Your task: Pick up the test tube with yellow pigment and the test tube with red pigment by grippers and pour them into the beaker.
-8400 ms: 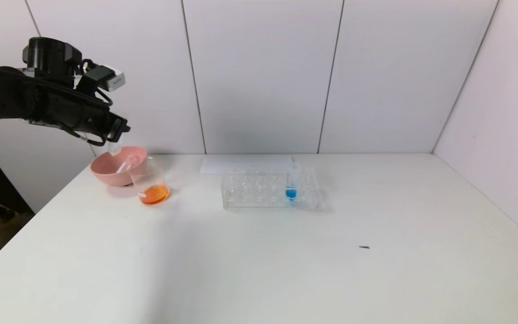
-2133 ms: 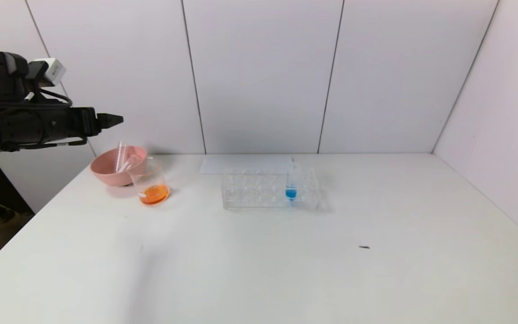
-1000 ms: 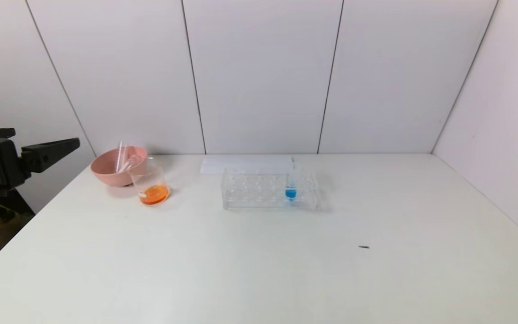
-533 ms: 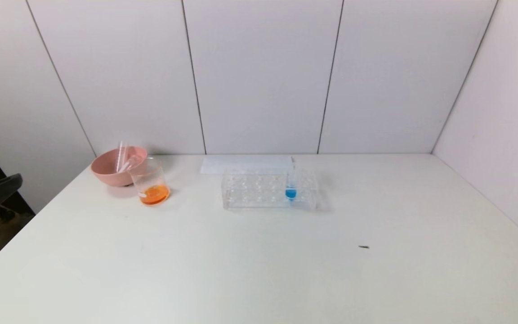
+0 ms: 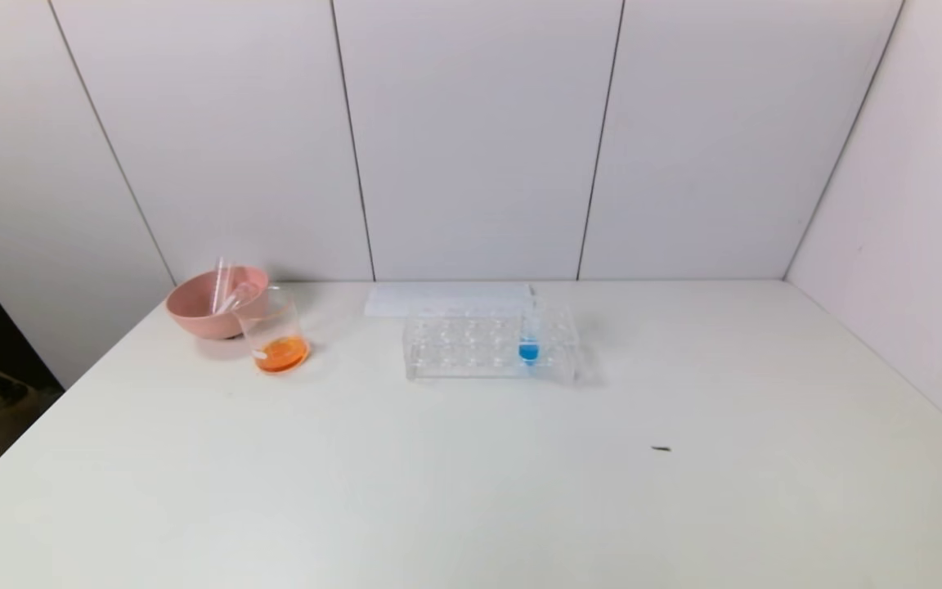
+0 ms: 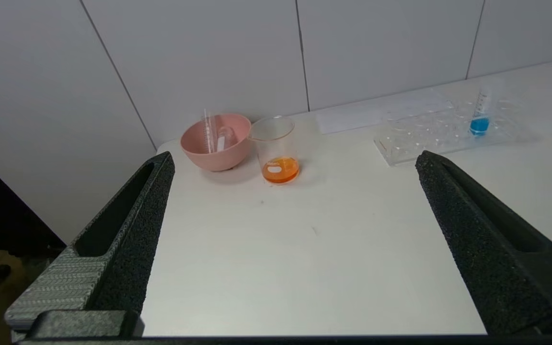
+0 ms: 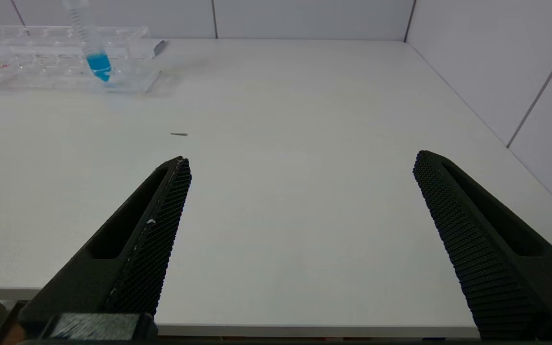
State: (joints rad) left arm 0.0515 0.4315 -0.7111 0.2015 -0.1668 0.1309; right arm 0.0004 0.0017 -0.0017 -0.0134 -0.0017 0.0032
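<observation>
The clear beaker (image 5: 274, 330) stands at the table's back left with orange liquid in its bottom; it also shows in the left wrist view (image 6: 276, 149). No tube with yellow or red liquid is in view. Two empty clear tubes (image 5: 226, 288) lean inside the pink bowl (image 5: 197, 312), also seen in the left wrist view (image 6: 214, 135). Neither gripper shows in the head view. My left gripper (image 6: 293, 160) is open and empty at the table's near left edge. My right gripper (image 7: 300, 160) is open and empty at the near right edge.
A clear rectangular tube rack (image 5: 471, 348) stands mid-back and holds one tube with blue liquid (image 5: 529, 337); the rack also shows in the right wrist view (image 7: 41, 72). A white sheet (image 5: 446, 299) lies behind it. A small dark speck (image 5: 661, 448) lies on the table.
My left arm has drawn back from above the bowl, up and to the left, and has left the head view. An empty tube now leans in the bowl.
</observation>
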